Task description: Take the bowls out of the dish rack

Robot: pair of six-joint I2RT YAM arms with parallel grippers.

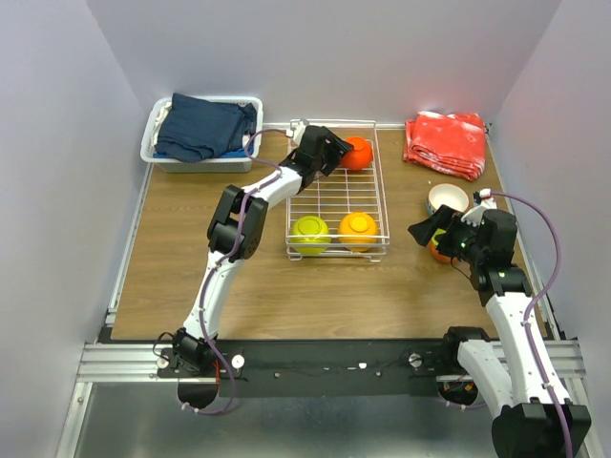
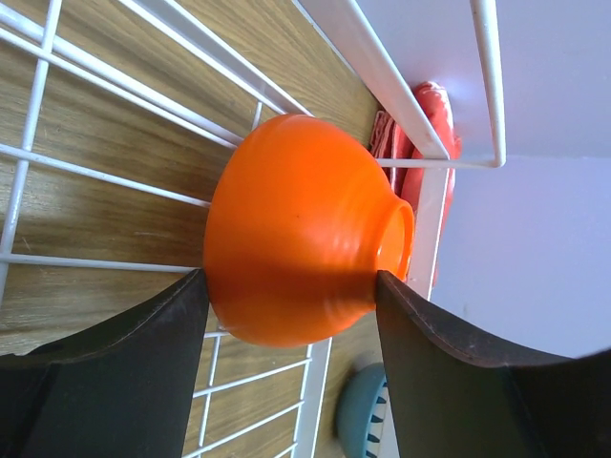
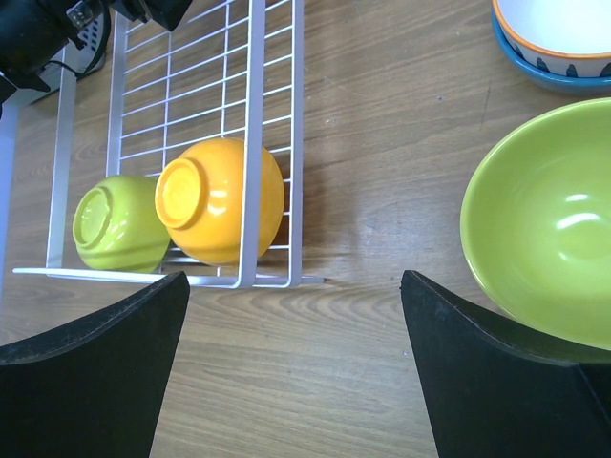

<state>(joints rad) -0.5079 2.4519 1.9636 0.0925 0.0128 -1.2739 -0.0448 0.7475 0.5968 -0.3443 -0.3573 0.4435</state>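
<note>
From above we see the whole table point(image 1: 181, 277): the dish rack point(image 1: 329, 196) sits mid-table, a white bin point(image 1: 153, 153) of dark-blue cloth point(image 1: 202, 129) lies at the far left, and a red cloth point(image 1: 445, 143) at the far right.

The left wrist view best shows us the grip. The left gripper point(image 2: 291, 277) is clamped on the red-orange bowl point(image 2: 296, 219), one finger on each flank. That bowl rests on the wires in the rack's far right corner, its foot ring turned toward the red cloth.

The right wrist view gives us what the top view hides under the arm. The right gripper point(image 3: 294, 286) has its jaws wide apart with bare wood between them. Just to its right stands the upright yellow-green bowl point(image 3: 544, 219), mouth up. Beyond that, the white bowl point(image 3: 563, 24) is nested in the blue bowl point(image 3: 549, 74). The top view shows mostly the white one of that pair.

The top view alone shows the second red-orange bowl point(image 1: 439, 254) peeking out beneath the right gripper. We cannot tell whether the upright yellow-green bowl sits inside it.

We count three bowls in the rack: the red-orange one, plus the racked yellow-green bowl point(image 3: 115, 224) and the yellow-orange bowl point(image 3: 224, 200), both foot-up and side by side at the near edge. Four are out on the table at the right. By colour that makes two yellow-green, two red-orange, one yellow-orange, one white and one blue.
</note>
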